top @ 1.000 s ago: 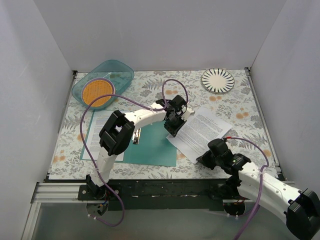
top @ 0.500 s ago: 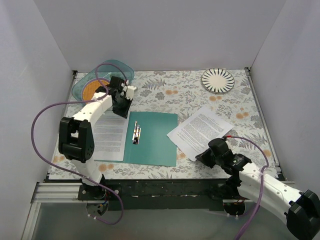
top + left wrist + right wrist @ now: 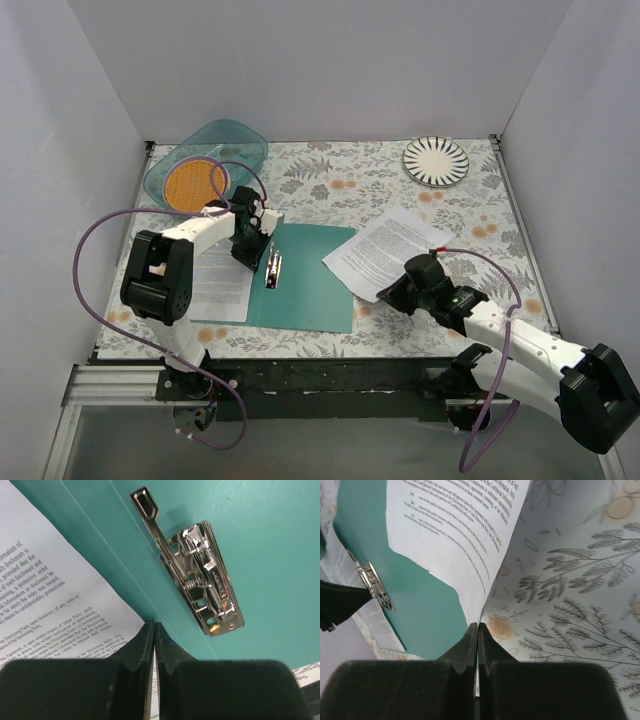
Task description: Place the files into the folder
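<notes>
The teal folder lies open on the table, its metal clip at the spine. One printed file sheet lies flat on its left flap. My left gripper is shut, its tips low over the spine by that sheet's edge, just left of the clip. My right gripper is shut on the near corner of a second file sheet, which lies right of the folder with its left corner over the folder's edge. In the right wrist view the sheet curves up from the gripper, folder behind.
A translucent teal bowl with an orange disc in it stands at the back left. A striped plate sits at the back right. The floral cloth covers the table, with white walls on three sides.
My left gripper has swung from the bowl's side down to the folder's clip. My right gripper has drawn its sheet left, toward and partly over the folder's right edge.
</notes>
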{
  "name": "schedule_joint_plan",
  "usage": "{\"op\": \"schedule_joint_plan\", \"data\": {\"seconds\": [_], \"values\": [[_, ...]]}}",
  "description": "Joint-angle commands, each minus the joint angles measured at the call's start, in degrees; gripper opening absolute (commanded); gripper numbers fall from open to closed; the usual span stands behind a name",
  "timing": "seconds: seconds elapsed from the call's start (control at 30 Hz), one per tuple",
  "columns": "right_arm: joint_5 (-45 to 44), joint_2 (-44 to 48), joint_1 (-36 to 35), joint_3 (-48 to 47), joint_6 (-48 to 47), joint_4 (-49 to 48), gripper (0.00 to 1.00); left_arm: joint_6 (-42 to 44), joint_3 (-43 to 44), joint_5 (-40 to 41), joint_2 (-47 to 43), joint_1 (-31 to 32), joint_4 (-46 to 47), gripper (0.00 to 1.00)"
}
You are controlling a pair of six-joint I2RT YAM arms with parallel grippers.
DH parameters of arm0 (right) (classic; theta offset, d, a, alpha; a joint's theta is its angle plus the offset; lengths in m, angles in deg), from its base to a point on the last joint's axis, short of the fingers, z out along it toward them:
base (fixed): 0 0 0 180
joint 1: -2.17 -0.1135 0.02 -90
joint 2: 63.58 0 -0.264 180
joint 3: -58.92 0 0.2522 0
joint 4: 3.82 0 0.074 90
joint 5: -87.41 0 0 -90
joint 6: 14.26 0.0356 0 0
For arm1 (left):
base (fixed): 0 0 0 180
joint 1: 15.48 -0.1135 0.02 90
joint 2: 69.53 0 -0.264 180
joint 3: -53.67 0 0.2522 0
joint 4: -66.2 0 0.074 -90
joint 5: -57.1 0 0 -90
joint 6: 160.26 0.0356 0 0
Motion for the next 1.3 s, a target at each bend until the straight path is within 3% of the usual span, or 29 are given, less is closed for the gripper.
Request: {"op": "schedule_joint_plan", "data": {"seconds": [0.0,0.27,0.77,1.27], "values": [[2.0,-3.73,-1.01,-5.2,-3.25,-5.3,0.01,-0.19,-0.37,-1.81,0.8,-0.18,3.71,0.01],[5.52,-12.52,-4.52,-11.35,-9.23,-6.97,0.01,-0.98,-0.55,-3.58,2.65,-0.09,4.68,0.01],[16.6,-22.9,-6.81,-13.55,-15.64,-13.21,0.01,-0.89,-0.99,-3.67,2.12,-0.09,5.29,0.0],[21.08,-29.14,-6.81,-23.92,-33.4,-3.11,0.01,-1.16,-0.64,-3.93,1.6,-0.1,5.38,0.0]]}}
